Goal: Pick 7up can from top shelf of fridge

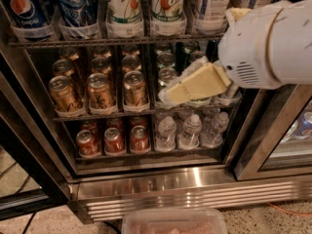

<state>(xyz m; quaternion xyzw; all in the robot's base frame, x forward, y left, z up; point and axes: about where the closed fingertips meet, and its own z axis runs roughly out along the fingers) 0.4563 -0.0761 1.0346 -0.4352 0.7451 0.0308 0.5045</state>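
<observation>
The fridge (161,191) fills the frame. Upper centre, a top shelf (73,42) tray (124,29) holds the 7up can (124,4). The gripper (170,92) sits centre-right before green cans (165,61); it is open.

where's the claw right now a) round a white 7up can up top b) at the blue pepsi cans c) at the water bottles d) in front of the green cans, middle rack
d: the cream claw hangs before the all-green cans on the middle wire rack, below the tall white-silver 7up can.
</observation>
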